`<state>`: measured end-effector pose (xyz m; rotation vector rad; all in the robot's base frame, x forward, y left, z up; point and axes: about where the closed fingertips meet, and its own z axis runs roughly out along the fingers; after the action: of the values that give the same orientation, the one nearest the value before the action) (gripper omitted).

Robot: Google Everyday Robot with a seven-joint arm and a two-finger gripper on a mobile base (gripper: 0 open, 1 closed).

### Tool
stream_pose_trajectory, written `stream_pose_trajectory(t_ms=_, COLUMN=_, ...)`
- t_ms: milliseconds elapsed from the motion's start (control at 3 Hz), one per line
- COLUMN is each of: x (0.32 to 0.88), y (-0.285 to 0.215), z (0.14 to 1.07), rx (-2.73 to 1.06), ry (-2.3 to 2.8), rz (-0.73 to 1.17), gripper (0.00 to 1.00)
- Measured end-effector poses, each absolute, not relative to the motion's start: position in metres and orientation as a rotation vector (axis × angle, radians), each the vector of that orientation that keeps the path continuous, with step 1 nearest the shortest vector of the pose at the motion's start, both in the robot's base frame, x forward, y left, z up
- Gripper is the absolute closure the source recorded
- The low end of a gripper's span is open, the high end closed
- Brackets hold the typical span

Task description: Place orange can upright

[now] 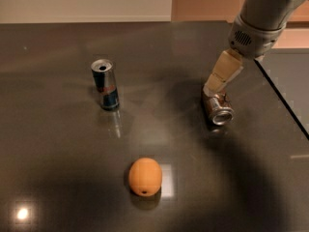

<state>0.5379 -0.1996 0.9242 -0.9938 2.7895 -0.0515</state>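
The orange can [219, 109] lies on its side on the dark table [58, 144], right of the middle, with a shiny silver end facing the camera. My gripper [211, 89] comes down from the upper right on the grey arm [256, 28]. Its cream tip sits just above the can's far end and covers part of it. I cannot tell whether it touches the can.
A slim blue-and-silver can [105, 84] stands upright at the left middle. A round orange ball [145, 176] lies near the front centre. The table's right edge [282, 100] runs diagonally close to the right of the lying can.
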Motion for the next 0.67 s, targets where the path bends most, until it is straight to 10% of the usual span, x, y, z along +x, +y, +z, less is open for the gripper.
stream_pose_trajectory(t_ms=667, x=0.556, y=-0.171, z=0.873, rx=-0.584, ry=2.999, rz=0.040, gripper=0.00)
